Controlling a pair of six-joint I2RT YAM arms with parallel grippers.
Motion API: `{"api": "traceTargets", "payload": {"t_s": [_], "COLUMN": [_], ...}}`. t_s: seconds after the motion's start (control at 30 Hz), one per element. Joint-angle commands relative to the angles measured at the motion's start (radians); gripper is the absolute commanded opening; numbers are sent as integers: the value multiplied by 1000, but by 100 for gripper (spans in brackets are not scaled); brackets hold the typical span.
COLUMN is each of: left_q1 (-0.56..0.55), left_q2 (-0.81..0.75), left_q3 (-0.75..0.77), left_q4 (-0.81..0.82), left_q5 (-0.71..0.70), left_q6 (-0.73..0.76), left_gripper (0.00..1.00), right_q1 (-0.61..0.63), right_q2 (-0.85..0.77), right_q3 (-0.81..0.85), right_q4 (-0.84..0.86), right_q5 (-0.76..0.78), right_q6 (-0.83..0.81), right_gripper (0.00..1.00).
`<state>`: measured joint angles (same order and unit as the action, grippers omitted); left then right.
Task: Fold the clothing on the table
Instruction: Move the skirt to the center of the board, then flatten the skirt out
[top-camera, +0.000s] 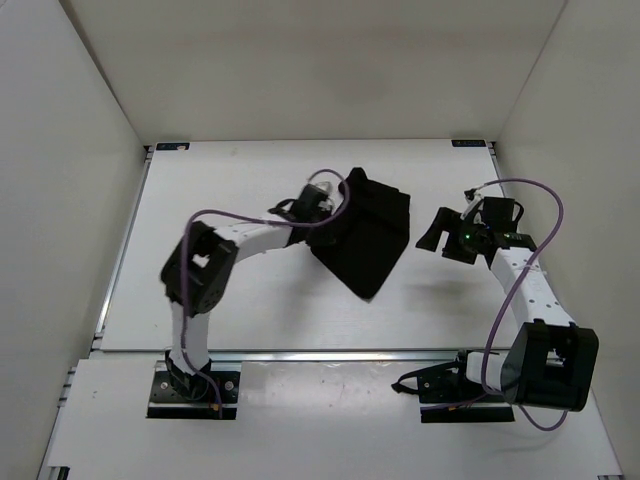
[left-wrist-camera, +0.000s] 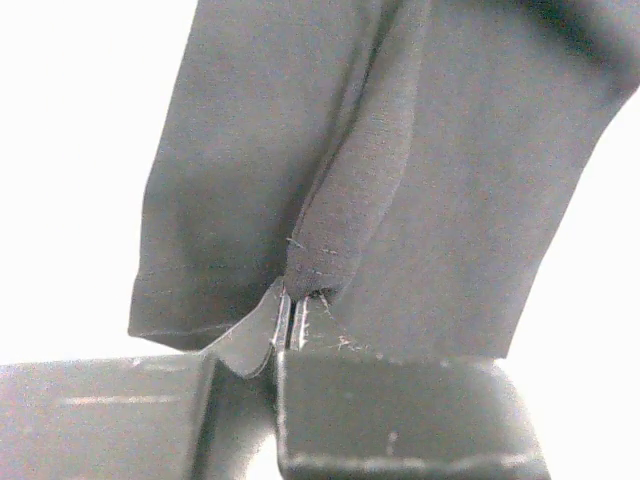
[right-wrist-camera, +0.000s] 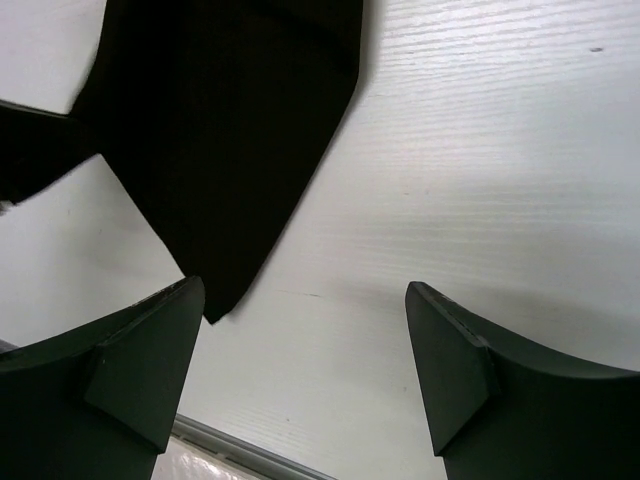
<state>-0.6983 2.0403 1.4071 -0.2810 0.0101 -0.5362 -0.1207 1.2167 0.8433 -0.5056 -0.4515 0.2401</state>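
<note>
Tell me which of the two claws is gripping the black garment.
The left claw, shut on a pinched fold of the clothing; the right claw stands open, holding nothing.

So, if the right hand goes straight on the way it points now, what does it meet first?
Probably the clothing: the open right hand points at its near edge. In the wrist view bare table lies just ahead, so it may touch that first; depth is unclear.
</note>
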Motion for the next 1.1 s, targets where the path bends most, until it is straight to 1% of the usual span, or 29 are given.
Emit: {"api": "traceTargets", "payload": {"t_s": [0.0, 0.03, 0.07, 0.1, 0.13, 0.17, 0.2, 0.27, 0.3, 0.33, 0.4, 0.43, 0.5, 0.57, 0.63, 0.67, 0.7, 0.73, 0.8, 0.93, 1.0, 1.03, 1.07], "left_q1": [114, 159, 213, 241, 296, 336, 361, 382, 375, 373, 353, 344, 344, 370, 379, 385, 387, 384, 398, 399, 376, 359, 353], "left_q2": [-265, -361, -444, -486, -564, -628, -684, -732, -752, -758, -793, -802, -865, -919, -1000, -1015, -1051, -1080, -1101, -1100, -1100, -1105, -1111], "left_q3": [-232, -351, -411, -521, -607, -644, -670, -680, -678, -675, -685, -703, -752, -824, -855, -878, -885, -898, -910, -933, -942, -941, -941], "left_q4": [254, 310, 394, 466, 482, 482, 424, 329, 281, 197, 131, 96, 54, 25, -18, -20, -49, -67, -95, -141, -153, -173, -190], "left_q5": [183, 201, 217, 229, 235, 214, 152, 87, 64, 44, -7, -72, -117, -153, -188, -200, -220, -242, -252, -242, -240, -254, -262], "left_q6": [-214, -279, -316, -384, -424, -413, -377, -319, -295, -288, -278, -281, -306, -347, -364, -373, -381, -381, -386, -378, -369, -370, -363], "left_gripper": [0, 0, 0, 0, 0, 0, 0, 0, 0, 0, 0, 0, 0, 0, 0, 0, 0, 0, 0, 0, 0, 0, 0], "right_q1": [30, 38, 38, 39, 47, 55, 65, 88, 108, 115, 153, 168, 191, 220, 251, 262, 280, 292, 329, 433, 486, 516, 526], "right_q2": [4, 6, 20, 15, 26, 30, 50, 67, 90, 102, 141, 145, 181, 208, 256, 268, 300, 332, 380, 434, 449, 461, 458], "right_q3": [16, 17, 17, 17, 17, 19, 26, 39, 51, 59, 82, 100, 125, 170, 212, 247, 275, 293, 345, 344, 309, 277, 272], "right_q4": [53, 53, 56, 61, 61, 67, 71, 78, 78, 78, 75, 73, 81, 79, 81, 70, 75, 64, 49, 39, 55, 64, 87], "right_q5": [-12, -15, -18, -22, -26, -30, -32, -33, -38, -38, -39, -44, -56, -61, -59, -61, -65, -70, -76, -92, -113, -134, -145], "right_q6": [1, 8, 1, 1, 8, 4, 5, 1, -2, -4, -1, 2, 2, -2, -5, -4, -4, -8, -7, -2, 11, 22, 28], "right_gripper": [79, 79, 78, 78, 78, 78, 78, 78, 78, 78, 79, 78, 78, 78, 79, 78, 80, 80, 80, 80, 78, 74, 74]}}
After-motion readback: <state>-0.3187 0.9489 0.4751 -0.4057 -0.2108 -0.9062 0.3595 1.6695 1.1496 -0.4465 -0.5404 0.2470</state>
